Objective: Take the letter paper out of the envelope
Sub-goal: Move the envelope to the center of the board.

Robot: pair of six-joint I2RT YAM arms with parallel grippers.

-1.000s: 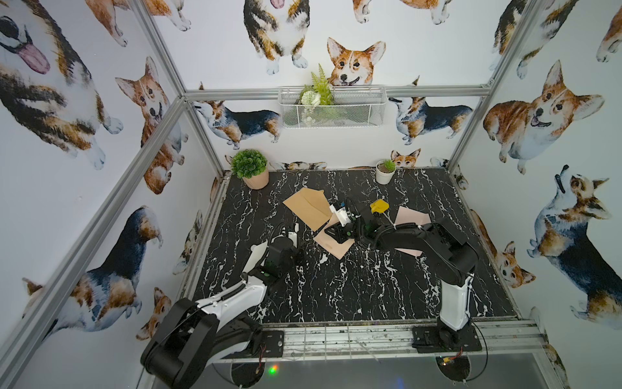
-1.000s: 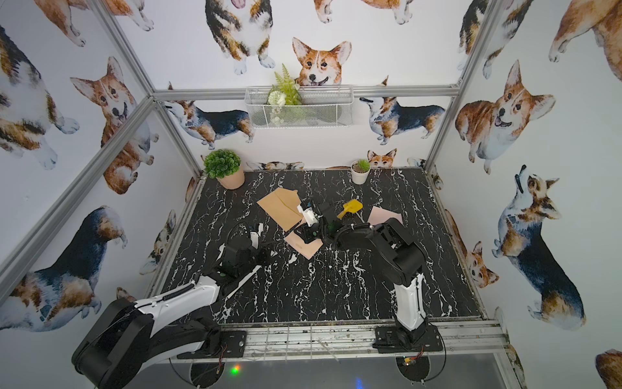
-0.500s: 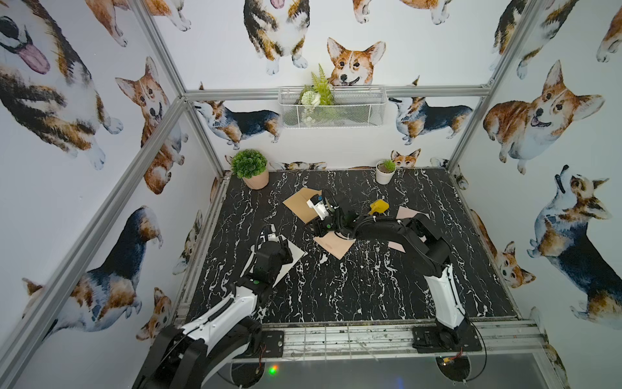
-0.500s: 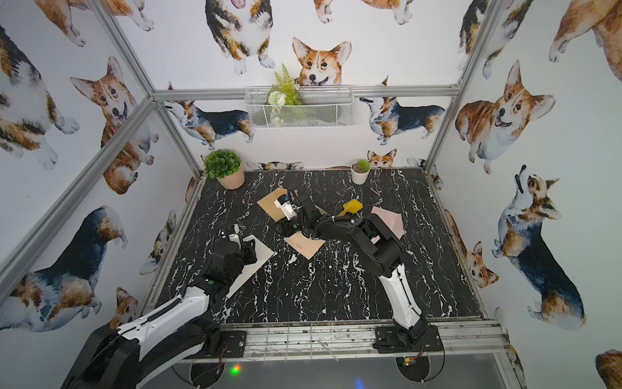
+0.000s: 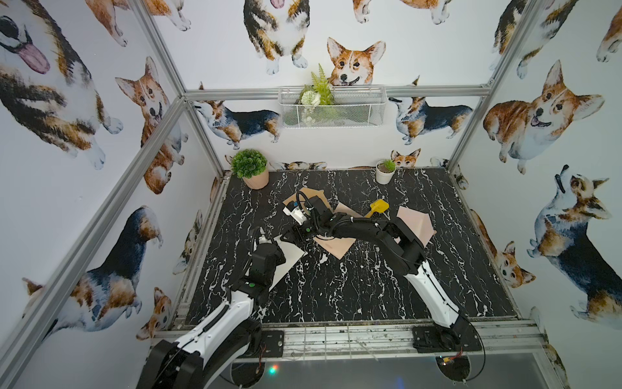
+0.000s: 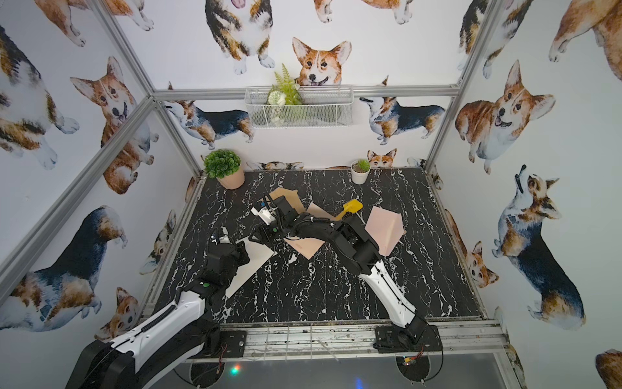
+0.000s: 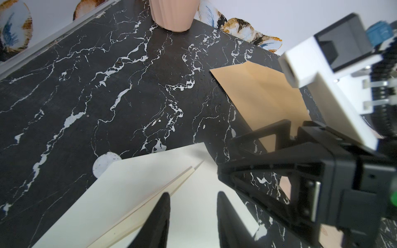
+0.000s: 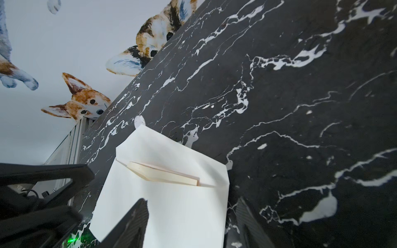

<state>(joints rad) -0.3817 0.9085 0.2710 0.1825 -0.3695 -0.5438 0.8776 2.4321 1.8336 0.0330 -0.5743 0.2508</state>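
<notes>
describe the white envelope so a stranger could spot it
On the black marble table, look toward the side with the big potted plant. The white envelope lies below the left gripper. Unlike the tan envelope and pink ones, it shows cream paper at its mouth.

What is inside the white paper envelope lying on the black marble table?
A folded cream letter paper pokes from the white paper envelope's open mouth. Only its top strip shows; the envelope's front covers the rest, so further contents cannot be told.
</notes>
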